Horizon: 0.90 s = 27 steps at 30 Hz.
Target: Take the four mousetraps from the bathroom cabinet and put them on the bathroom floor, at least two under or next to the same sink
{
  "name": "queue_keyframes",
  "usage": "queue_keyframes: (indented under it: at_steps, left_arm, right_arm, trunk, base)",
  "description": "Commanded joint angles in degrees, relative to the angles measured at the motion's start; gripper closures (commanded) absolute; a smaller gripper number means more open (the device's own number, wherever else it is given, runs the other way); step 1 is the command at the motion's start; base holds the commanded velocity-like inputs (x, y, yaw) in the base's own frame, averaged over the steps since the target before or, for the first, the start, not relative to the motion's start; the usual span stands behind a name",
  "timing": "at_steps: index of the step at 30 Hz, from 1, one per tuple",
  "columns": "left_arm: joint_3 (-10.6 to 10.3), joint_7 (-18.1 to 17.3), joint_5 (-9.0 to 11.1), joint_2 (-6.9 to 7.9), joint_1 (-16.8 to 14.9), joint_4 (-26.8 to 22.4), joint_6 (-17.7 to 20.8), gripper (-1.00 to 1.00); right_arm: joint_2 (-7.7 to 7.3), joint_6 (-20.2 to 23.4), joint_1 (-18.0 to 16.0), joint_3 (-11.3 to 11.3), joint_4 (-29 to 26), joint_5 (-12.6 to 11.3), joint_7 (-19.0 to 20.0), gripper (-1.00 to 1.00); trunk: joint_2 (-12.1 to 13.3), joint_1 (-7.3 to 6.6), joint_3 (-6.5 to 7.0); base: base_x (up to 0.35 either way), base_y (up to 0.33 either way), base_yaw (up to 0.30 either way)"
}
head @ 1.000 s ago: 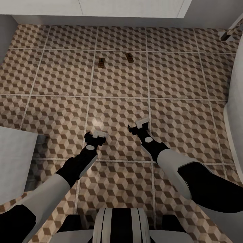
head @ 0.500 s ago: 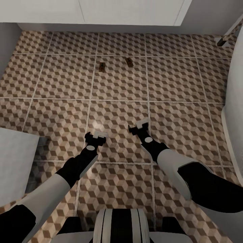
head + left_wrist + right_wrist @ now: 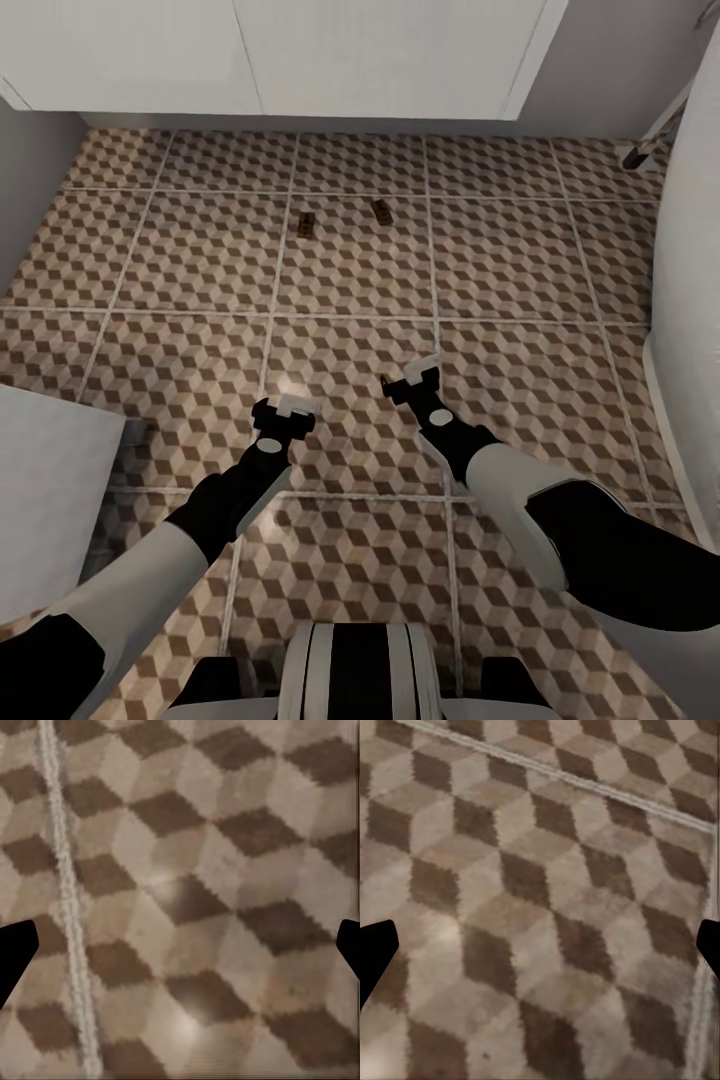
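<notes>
on the far bathroom floor [image 3: 200, 250] two mousetraps [image 3: 305, 224] lie: light, stiff, wire-sprung; grip board edges. left gripper [image 3: 284, 409] and right gripper [image 3: 412, 377] spread, empty.

Open bathroom floor [image 3: 520, 260] of cube-patterned tiles stretches ahead of both arms, with wide free room between the grippers and the far wall. Two small mousetraps [image 3: 306, 224] lie flat on the tiles near the white vanity unit [image 3: 380, 60], which closes off the far side. A tall white curved body [image 3: 690, 300] walls in the right side, and a white block [image 3: 45, 490] stands close beside the left arm. Both wrist views show bare tile between spread fingertips [image 3: 15, 952].
</notes>
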Motion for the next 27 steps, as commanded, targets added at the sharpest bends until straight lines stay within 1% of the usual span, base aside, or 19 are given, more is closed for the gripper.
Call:
queue_keyframes:
  at_steps: [1,10,22,27]
  left_arm:
    - [-0.4,0.6,0.5,0.09,0.2,-0.1,0.2,-1.0]
    - [-0.7,0.6,0.6,0.01,1.7,0.0,0.1,-1.0]
    - [-1.0,0.6,0.6,0.0,4.2,-0.5,-0.2,-1.0]
    - [-2.0,0.6,0.6,-0.19,6.1,-1.2,-0.3,-1.0]
  right_arm:
    - [0.02,-0.1,0.0,0.2,0.3,0.6,-0.5,-1.0]
    - [0.02,-0.3,0.2,0.1,1.7,0.6,-0.4,-1.0]
    - [0.02,-0.7,2.7,0.1,1.8,0.6,-0.4,-1.0]
    - [0.02,-1.5,3.9,0.1,1.8,0.6,-0.4,-1.0]
  trunk:
    - [0.0,-0.03,0.2]
    - [0.1,-0.26,2.19]
    - [0.3,-0.57,4.85]
    - [0.3,-0.7,5.96]
  base:
    - [0.0,0.0,0.0]
    - [0.0,0.0,0.0]
    - [0.0,0.0,0.0]
    - [0.0,0.0,0.0]
